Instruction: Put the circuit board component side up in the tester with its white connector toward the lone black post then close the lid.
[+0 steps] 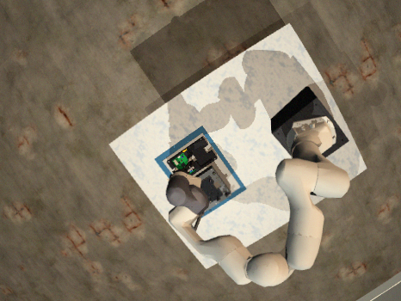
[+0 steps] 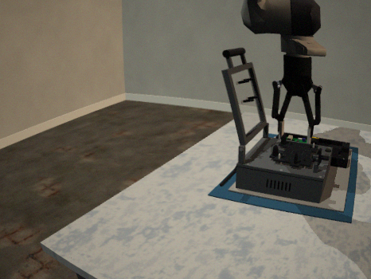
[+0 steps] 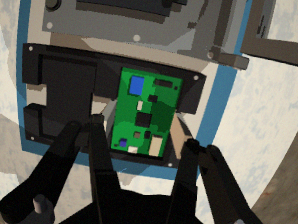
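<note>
Two fingers of the tool [image 3: 143, 135] straddled the green circuit board [image 3: 143, 117] in its black tray [image 3: 63, 86] — half open, not gripping anything. Left to right outside: the tester's lid [image 2: 244, 101] stood raised, then the tester [image 2: 280, 175], all on a blue mat [image 2: 287, 206] on the tabletop [image 2: 179, 231].

Top view: looks straight down from high above, taking in the whole bench [image 1: 258, 142] and surrounding floor. Exterior view: stands low near a bench corner, faces the tester [image 2: 283, 175] toward the far wall. Wrist view: looks down, very close, between the gripper [image 3: 143, 137] fingers. All share the green circuit board [image 3: 143, 112].
</note>
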